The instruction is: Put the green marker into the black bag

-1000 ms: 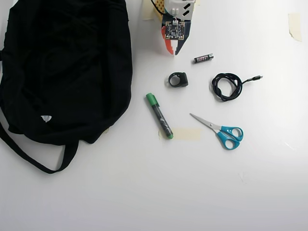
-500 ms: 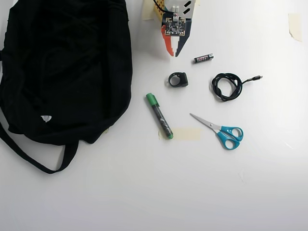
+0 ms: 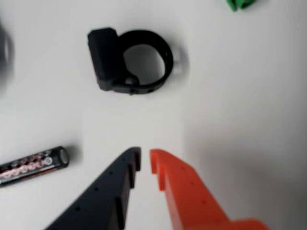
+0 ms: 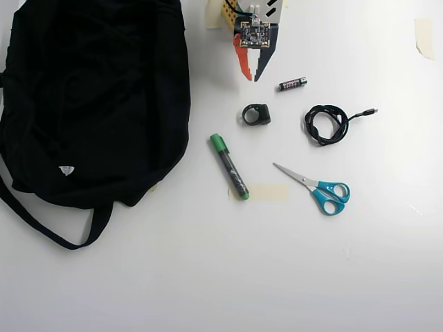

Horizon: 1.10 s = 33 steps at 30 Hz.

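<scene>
Plain white tabletop (image 4: 208,277), evenly lit, bare along near edge in overhead view. Beige tape strip (image 4: 266,192) at centre. Thick green-capped marker with dark barrel (image 4: 229,166) lies diagonally, its end touching tape. Blue-handled scissors (image 4: 317,189) right of it. Large soft black fabric bag (image 4: 90,97) fills left side, just beside marker. Farther: small black ring clip (image 4: 256,114), coiled black cable (image 4: 329,123), small black battery (image 4: 293,84). Two-finger gripper (image 4: 250,75), one finger orange, one black, at far edge, narrow gap, holding nothing.

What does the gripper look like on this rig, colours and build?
The gripper has two tapering wedge fingers, one orange, one black, both with small holes along their sides and stepped inner edges. From overhead, a small circuit board sits above the fingers, with cream-coloured printed parts behind.
</scene>
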Each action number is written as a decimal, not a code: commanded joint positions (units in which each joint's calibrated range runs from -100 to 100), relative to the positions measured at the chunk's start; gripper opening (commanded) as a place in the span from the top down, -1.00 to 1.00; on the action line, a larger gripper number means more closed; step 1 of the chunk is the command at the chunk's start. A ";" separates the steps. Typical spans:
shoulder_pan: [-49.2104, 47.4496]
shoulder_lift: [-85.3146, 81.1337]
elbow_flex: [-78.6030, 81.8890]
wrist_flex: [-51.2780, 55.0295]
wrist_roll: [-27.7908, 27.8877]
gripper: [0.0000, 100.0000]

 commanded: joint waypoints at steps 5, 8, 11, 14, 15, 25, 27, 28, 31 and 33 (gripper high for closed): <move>-0.38 5.47 -7.64 -1.83 -0.14 0.95; -0.38 7.88 -9.07 -4.07 -0.14 0.95; -0.38 9.54 -10.15 -5.71 -0.14 0.95; -0.46 10.45 -11.41 -6.05 -0.14 0.95; -0.46 10.78 -11.86 -6.05 -0.14 0.95; -0.46 17.09 -19.23 -6.05 -0.19 0.95; -0.76 17.59 -20.13 -6.14 -0.19 0.95; -1.13 17.84 -20.40 -6.14 -0.19 0.95; -1.43 18.83 -21.29 -7.09 -0.19 0.95; -1.50 19.58 -21.56 -8.12 -0.19 0.95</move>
